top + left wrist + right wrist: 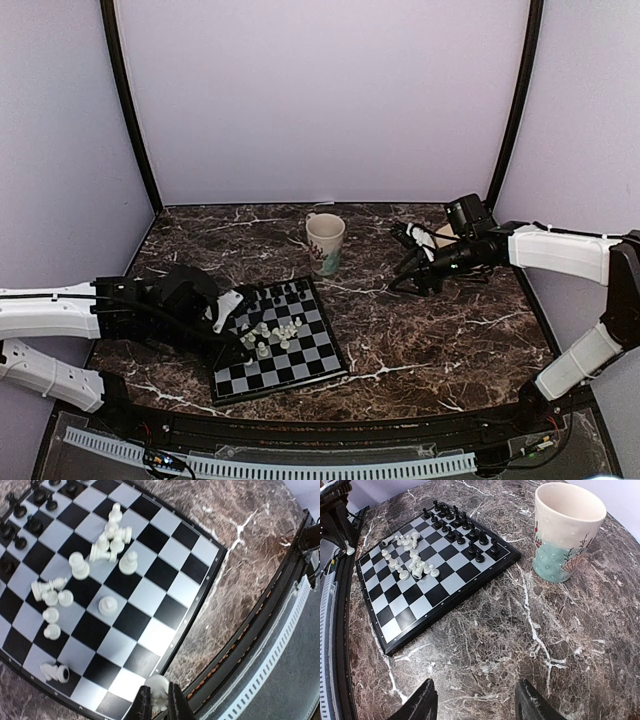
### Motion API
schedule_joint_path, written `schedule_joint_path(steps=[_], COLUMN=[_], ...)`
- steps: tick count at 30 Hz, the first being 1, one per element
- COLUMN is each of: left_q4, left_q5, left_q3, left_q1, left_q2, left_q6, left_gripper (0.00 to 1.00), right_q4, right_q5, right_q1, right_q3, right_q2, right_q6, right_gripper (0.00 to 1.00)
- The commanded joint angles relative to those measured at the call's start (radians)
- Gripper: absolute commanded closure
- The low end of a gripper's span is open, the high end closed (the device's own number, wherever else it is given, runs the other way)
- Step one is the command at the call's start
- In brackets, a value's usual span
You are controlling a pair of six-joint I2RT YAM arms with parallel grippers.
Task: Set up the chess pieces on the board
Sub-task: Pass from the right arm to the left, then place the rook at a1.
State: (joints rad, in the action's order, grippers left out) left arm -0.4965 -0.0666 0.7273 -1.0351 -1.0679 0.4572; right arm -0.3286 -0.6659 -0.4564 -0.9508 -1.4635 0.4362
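Checks of black and pale grey inside a black border make up the board [305, 365] [165, 575] [420, 605], which lies flat on the dark, white-veined table [440, 340] [520, 645], turned at an angle near its front left. We count 1 board, 1 mug [325, 242] [567, 530] and 2 arms. The black pieces [285, 293] [465, 530] stand upright in 2 rows along the board's far edge. The white pieces [272, 335] [107, 542] [407, 560] huddle loosely in the middle squares, some upright and at least 3 toppled. Both groups overlap too much for us to count surely. The mug, cream with a teal band and twig pattern, stands upright behind the board, apart from it. The left arm [60, 315] lies low across the table from the left and reaches the board's left side. The left tool [159, 702] is clenched on 1 white piece [157, 689] [350, 547], held at the board's border near a corner. The right arm [560, 250] stretches in from the right at the back of the table. The right tool [408, 275] [475, 705] hangs low over bare table to the right of the mug, well apart from the board. Its jaws are spread, with nothing between them.
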Motion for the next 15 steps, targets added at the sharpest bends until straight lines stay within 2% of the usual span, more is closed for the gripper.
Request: schedule_joint_path(steps=[1, 9, 15], left_q4=[-0.177, -0.29, -0.294], left_q5=[0.11, 0.156, 0.148], left_q3=[-0.03, -0.01, -0.012], left_q1=[-0.059, -0.094, -0.107], left_q2=[0.016, -0.038, -0.078], left_q6=[0.14, 0.191, 0.195], left_gripper=[0.92, 0.92, 0.91], right_q4=[0.047, 0.039, 0.04], right_q5=[0.016, 0.039, 0.035], right_q1=[-0.002, -0.002, -0.002], right_q3=[0.018, 0.014, 0.015], right_q2=[0.028, 0.017, 0.008], right_q6=[0.025, 0.038, 0.039], right_gripper=[0.47, 0.48, 0.48])
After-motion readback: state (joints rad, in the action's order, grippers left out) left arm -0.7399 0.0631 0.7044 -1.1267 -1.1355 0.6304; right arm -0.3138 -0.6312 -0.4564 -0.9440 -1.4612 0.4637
